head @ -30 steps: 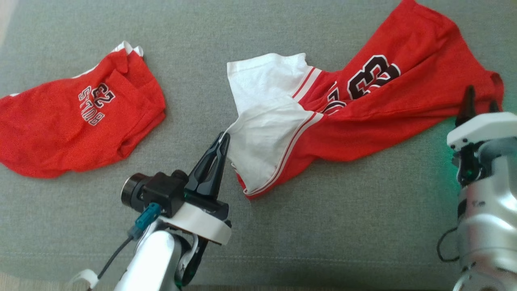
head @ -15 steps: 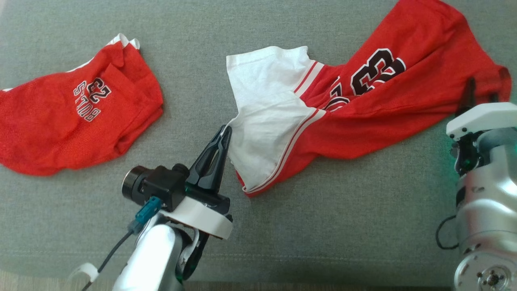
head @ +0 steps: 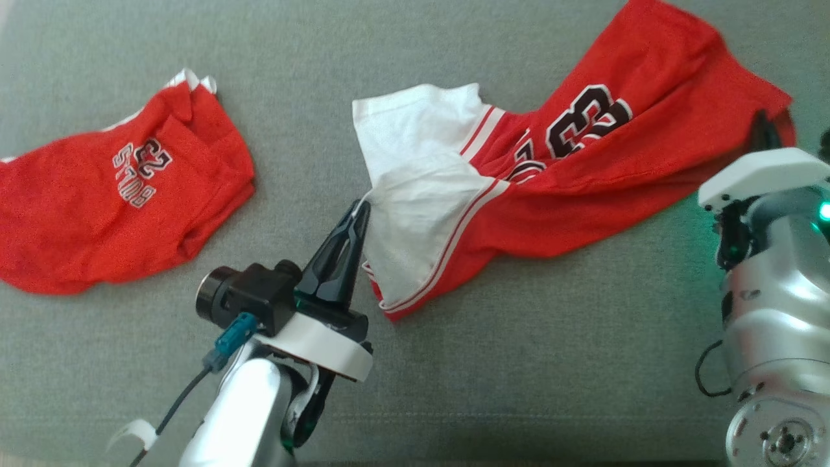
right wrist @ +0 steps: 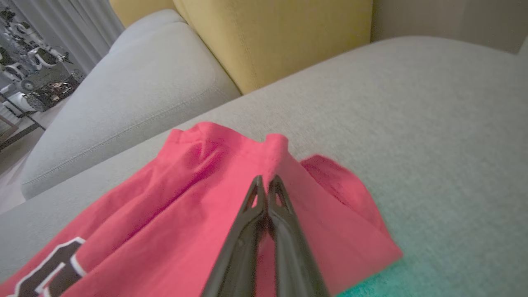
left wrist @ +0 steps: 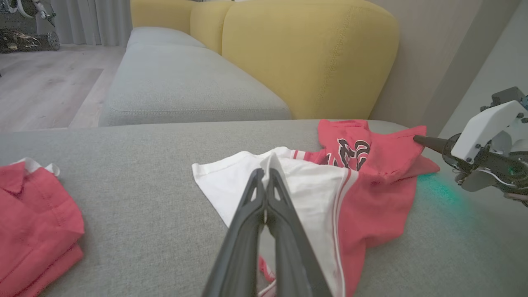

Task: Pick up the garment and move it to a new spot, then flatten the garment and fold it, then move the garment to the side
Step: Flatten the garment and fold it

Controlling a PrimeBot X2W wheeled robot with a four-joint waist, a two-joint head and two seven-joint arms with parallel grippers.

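I hold the jersey (head: 583,181) at both ends.
It lies long across the grey sofa seat (head: 519,363), from my left gripper (head: 358,209), pinching its white edge, to my right gripper (head: 762,123), pinching its red corner. My right wrist view shows the cloth pulled up between the tips; from the head view I cannot tell.

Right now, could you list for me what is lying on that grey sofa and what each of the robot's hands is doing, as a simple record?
surface: grey sofa seat, yellow backrest behind it
main garment: red and white jersey, crumpled, black numerals showing
other garment: second red garment, lying apart on the robot's left
left hand: shut, pinching the jersey's white edge
right hand: shut, pinching the jersey's red edge at the opposite end
fold: not yet done
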